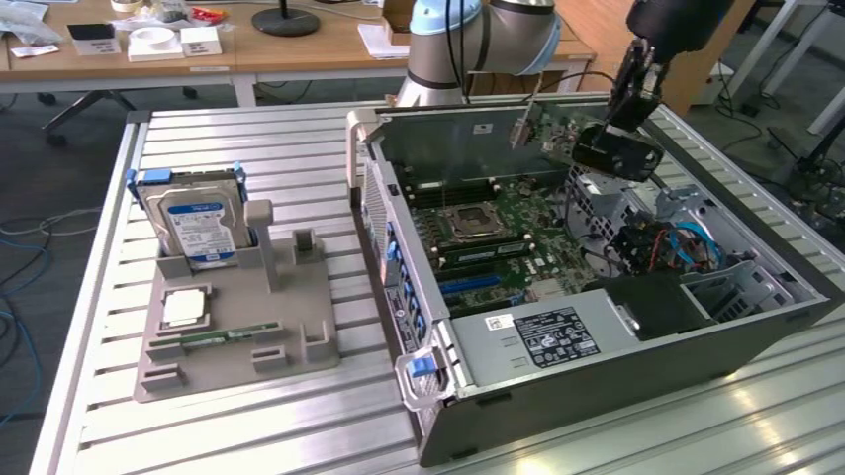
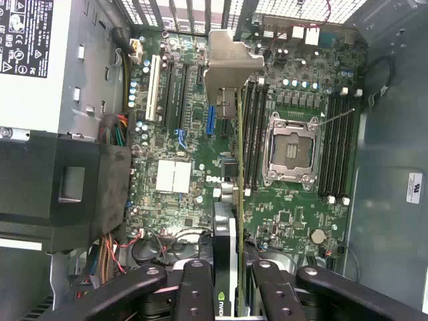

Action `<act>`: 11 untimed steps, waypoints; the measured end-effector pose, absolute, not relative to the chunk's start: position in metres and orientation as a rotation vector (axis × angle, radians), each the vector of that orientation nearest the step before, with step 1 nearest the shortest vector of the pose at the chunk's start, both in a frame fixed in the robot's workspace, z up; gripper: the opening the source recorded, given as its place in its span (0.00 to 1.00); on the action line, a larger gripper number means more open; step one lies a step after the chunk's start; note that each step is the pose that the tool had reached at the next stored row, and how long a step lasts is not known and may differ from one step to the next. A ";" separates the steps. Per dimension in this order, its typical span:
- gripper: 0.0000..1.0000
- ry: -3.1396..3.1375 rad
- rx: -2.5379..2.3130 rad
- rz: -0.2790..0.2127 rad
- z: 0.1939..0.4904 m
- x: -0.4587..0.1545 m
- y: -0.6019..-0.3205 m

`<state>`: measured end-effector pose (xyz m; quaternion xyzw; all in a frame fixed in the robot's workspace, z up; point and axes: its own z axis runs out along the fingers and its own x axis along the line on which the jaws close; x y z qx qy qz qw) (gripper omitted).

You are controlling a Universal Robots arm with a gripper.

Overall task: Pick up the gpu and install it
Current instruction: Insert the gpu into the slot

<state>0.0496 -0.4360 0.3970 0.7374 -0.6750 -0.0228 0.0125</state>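
One card matters here: I have the hand point(image 2: 228, 269) clamped on the gpu point(image 2: 226, 227), edge-down above the motherboard point(image 2: 180, 180) inside the open case point(image 1: 595, 396), bracket toward the rear grille, presumably so its connector faces the expansion slots point(image 2: 179, 93).

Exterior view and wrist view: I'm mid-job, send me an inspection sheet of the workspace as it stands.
Surface: slatted metal table, carrying an open computer case and a grey fixture tray.
Job's things: gpu in the air over the open case, above the motherboard, not seated in a slot.
Clutter: hard drive standing upright in the tray; memory stick standing on its long edge in it.
Grippers: gripper shut on the gpu, a finger on each face of the card.
Cables: blue and red cables inside the case; loose cables on the floor at the exterior view's left.
Surroundings: wooden desks behind the table, small boxes on them.
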 end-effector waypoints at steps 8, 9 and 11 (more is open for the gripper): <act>0.27 -2.104 2.298 -0.071 0.397 0.050 -0.436; 0.27 -2.104 2.298 -0.071 0.397 0.050 -0.436; 0.27 -2.104 2.298 -0.071 0.397 0.050 -0.436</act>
